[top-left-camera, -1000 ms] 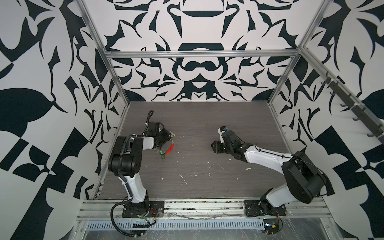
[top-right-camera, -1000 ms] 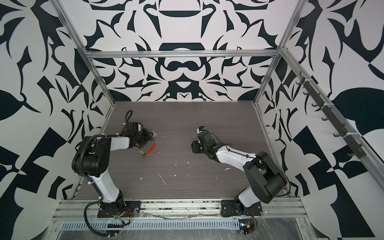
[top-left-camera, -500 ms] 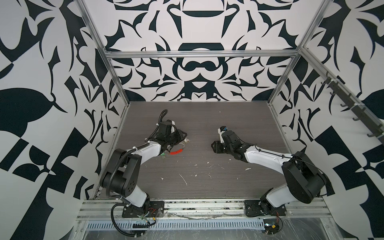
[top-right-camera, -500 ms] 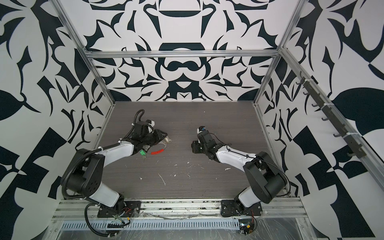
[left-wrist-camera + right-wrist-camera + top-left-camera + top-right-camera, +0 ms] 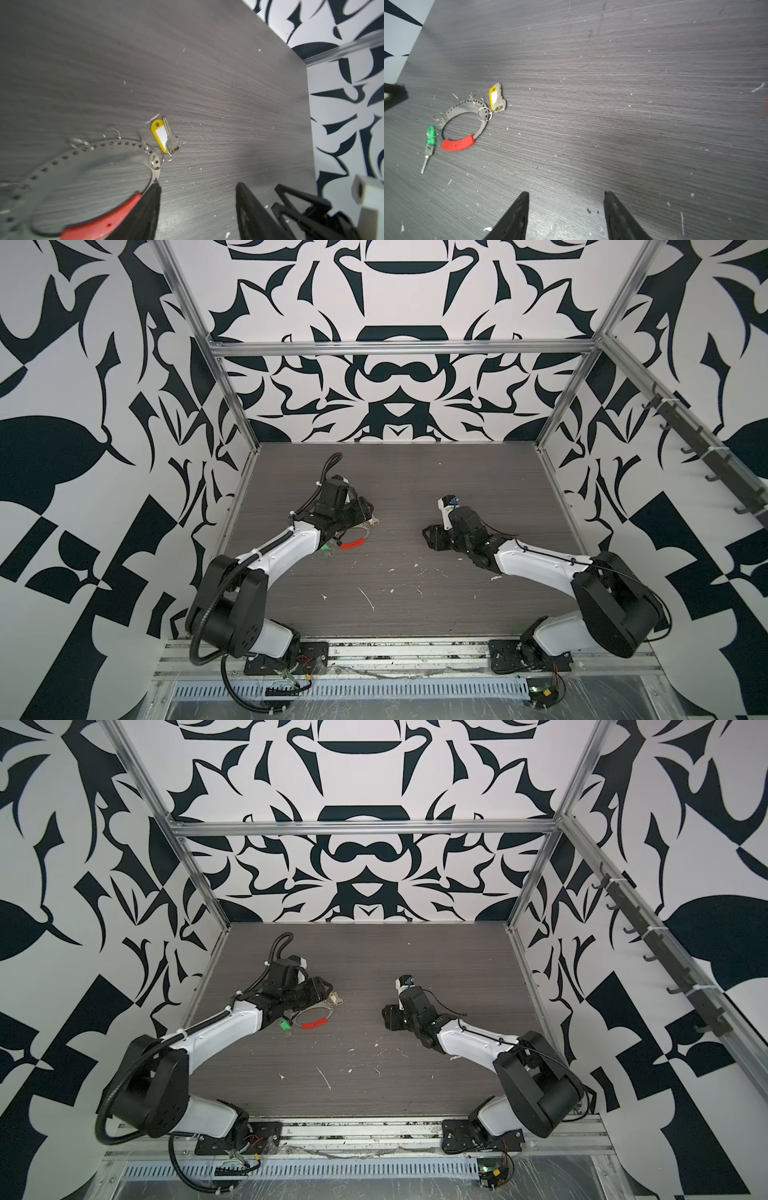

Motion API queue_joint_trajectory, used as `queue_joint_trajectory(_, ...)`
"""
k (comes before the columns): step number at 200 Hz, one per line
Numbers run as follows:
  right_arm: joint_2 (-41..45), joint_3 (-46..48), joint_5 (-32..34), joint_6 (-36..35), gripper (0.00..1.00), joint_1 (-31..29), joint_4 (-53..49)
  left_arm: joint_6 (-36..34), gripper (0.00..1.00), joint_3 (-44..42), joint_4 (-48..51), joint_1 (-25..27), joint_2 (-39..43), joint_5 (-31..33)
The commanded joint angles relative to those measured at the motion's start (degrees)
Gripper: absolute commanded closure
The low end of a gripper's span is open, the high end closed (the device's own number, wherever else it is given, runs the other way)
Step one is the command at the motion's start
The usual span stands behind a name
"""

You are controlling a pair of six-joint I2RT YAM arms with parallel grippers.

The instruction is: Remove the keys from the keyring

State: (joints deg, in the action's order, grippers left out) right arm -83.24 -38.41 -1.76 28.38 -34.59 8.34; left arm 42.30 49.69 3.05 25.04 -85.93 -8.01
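Note:
The keyring (image 5: 481, 124) is a flat grey perforated band with a red sleeve (image 5: 457, 143) and lies on the table. A green tag (image 5: 430, 135) with a silver key (image 5: 426, 158) hangs off it by a small split ring. A yellow tag (image 5: 493, 96) and a second silver key (image 5: 173, 145) lie at its other side. In both top views my left gripper (image 5: 365, 512) (image 5: 322, 988) hovers over the keyring (image 5: 353, 537). It is open with nothing between its fingers (image 5: 154, 199), one of which is beside the sleeve. My right gripper (image 5: 566, 195) (image 5: 430, 537) is open and empty, well to the right.
White scraps (image 5: 368, 599) are scattered over the dark wood-grain table (image 5: 415, 614) toward the front. Patterned walls and metal posts close in the table on three sides. Bare split rings (image 5: 476, 97) hang on the band.
The left arm swung from the left wall toward the middle, and the keyring shifted a little. Its gripper opened and the keyring now lies flat. The right gripper opened slightly wider; its arm stayed put.

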Motion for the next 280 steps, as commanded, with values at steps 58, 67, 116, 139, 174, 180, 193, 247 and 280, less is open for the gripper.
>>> queue_joint_trajectory(58,-0.24,-2.10,0.19,-1.04,0.45,-0.21,-0.65,3.71,0.63,-4.63,-5.46,0.53,-6.74,-3.31)
queue_joint_trajectory(67,-0.22,-2.10,0.18,-1.21,0.45,-0.21,-0.68,3.01,0.63,-4.44,-5.03,0.48,-6.73,-1.88)
queue_joint_trajectory(116,0.02,-2.10,0.18,-1.49,0.46,-0.21,-0.92,-2.44,0.66,-2.17,-3.21,0.52,-7.51,5.47)
queue_joint_trajectory(139,0.27,-2.10,0.09,-1.61,0.46,-0.18,-1.13,-3.88,0.68,-1.73,-5.13,0.52,-8.95,6.10)
queue_joint_trajectory(174,0.69,-1.97,0.35,-1.66,0.46,-0.17,-0.99,-4.75,0.72,-0.25,-6.52,0.52,-12.08,6.49)
queue_joint_trajectory(180,0.73,-1.93,0.35,-1.62,0.46,-0.13,-1.02,-4.94,0.73,0.00,-6.48,0.56,-12.64,6.66)
queue_joint_trajectory(193,0.80,-2.01,0.34,-1.69,0.46,-0.21,-1.00,-5.23,0.73,0.31,-6.72,0.58,-13.49,6.66)
queue_joint_trajectory(247,0.45,-2.19,0.36,-1.92,0.46,-0.21,-1.20,-5.39,0.74,-0.84,-10.52,0.54,-14.17,4.60)
queue_joint_trajectory(280,0.35,-2.28,0.35,-1.96,0.46,-0.15,-1.37,-5.39,0.77,-1.04,-11.59,0.71,-15.12,3.41)
